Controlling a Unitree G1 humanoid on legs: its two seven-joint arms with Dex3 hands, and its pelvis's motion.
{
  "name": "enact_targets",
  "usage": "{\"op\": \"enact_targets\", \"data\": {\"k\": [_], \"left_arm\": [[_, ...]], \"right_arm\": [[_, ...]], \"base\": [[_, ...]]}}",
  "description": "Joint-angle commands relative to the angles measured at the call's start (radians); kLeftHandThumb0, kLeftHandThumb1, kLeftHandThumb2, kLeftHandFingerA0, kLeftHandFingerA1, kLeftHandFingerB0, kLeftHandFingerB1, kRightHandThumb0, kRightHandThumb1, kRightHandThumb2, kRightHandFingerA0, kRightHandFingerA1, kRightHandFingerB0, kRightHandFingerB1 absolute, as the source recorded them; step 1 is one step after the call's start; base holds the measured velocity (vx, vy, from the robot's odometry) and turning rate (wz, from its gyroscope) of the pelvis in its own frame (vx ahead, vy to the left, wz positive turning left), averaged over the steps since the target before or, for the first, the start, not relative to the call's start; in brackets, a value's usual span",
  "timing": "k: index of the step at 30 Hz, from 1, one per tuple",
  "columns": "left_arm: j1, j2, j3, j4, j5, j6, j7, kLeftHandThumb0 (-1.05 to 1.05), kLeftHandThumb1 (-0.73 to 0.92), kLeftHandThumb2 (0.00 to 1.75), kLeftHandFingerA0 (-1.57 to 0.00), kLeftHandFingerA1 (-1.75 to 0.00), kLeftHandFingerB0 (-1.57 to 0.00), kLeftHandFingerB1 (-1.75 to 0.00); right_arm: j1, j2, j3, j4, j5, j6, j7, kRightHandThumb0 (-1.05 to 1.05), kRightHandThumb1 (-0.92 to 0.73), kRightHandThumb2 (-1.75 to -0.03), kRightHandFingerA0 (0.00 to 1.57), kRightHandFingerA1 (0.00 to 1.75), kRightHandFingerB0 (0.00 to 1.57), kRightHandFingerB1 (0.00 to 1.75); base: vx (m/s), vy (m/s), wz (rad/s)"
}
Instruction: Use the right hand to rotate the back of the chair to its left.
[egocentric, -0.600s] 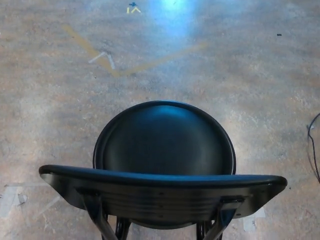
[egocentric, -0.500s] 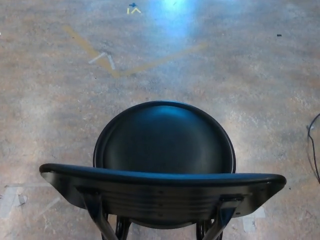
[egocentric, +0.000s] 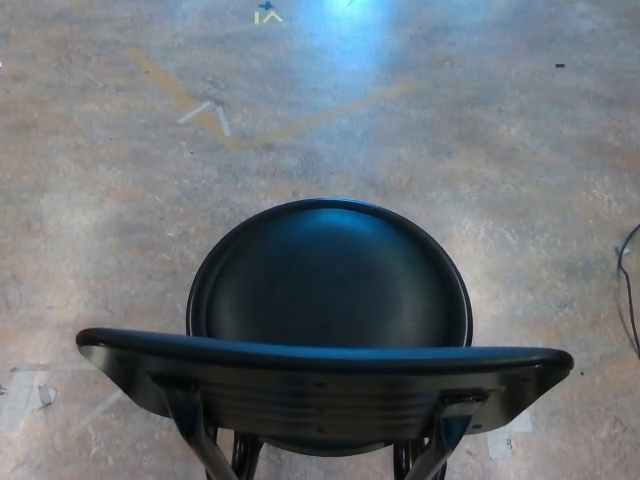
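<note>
Head view shows a black chair (egocentric: 330, 340) directly below me, at the bottom centre of the frame. Its round seat (egocentric: 330, 275) faces away from me. The curved backrest (egocentric: 320, 380) runs across the near edge, nearly level from left to right, carried on two metal uprights (egocentric: 195, 435). The chair stands on a mottled concrete floor (egocentric: 500, 150) marked with faded yellow tape lines (egocentric: 230, 125). A dark cable (egocentric: 630, 290) lies at the right edge. Neither of my hands appears, so I cannot tell the state of my fingers.
</note>
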Motion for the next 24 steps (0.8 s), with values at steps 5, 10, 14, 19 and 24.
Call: {"op": "enact_targets", "data": {"k": [5, 10, 14, 19, 24], "left_arm": [[0.003, -0.006, 0.008, 0.017, 0.005, -0.001, 0.018, -0.48, 0.75, 0.63, -0.61, -0.51, -0.57, -0.45], [0.000, 0.000, -0.015, 0.017, 0.027, 0.007, 0.011, -0.51, 0.78, 0.63, -0.60, -0.53, -0.56, -0.45], [-0.004, 0.000, -0.026, 0.018, 0.037, 0.011, 0.013, -0.50, 0.78, 0.63, -0.62, -0.53, -0.57, -0.45], [-0.001, -0.003, -0.002, 0.019, 0.011, 0.003, 0.017, -0.49, 0.76, 0.63, -0.63, -0.53, -0.57, -0.45], [-0.001, -0.002, -0.015, 0.019, 0.024, 0.000, 0.007, -0.48, 0.78, 0.63, -0.62, -0.52, -0.57, -0.45]], "right_arm": [[-0.348, -0.217, -0.028, -0.237, 0.051, -0.523, 0.015, -1.05, -0.78, -0.66, 0.00, 0.00, 0.00, 0.06], [-0.330, -0.234, 0.024, -0.292, -0.005, -0.561, 0.000, -1.05, -0.81, -0.74, 0.00, 0.00, 0.00, 0.11], [-0.309, -0.243, 0.058, -0.352, -0.025, -0.583, 0.014, -1.05, -0.82, -0.74, 0.00, 0.00, 0.00, 0.09], [-0.283, -0.250, 0.100, -0.408, -0.065, -0.645, -0.015, -1.05, -0.79, -0.76, 0.00, 0.00, 0.00, 0.00], [-0.268, -0.255, 0.131, -0.448, -0.066, -0.664, 0.006, -1.05, -0.77, -0.75, 0.00, 0.00, 0.00, 0.00]], "base": [[0.00, 0.000, 0.00], [-0.01, -0.002, -0.04], [-0.01, -0.006, 0.04], [-0.01, -0.005, 0.03], [0.00, 0.000, 0.00]]}}
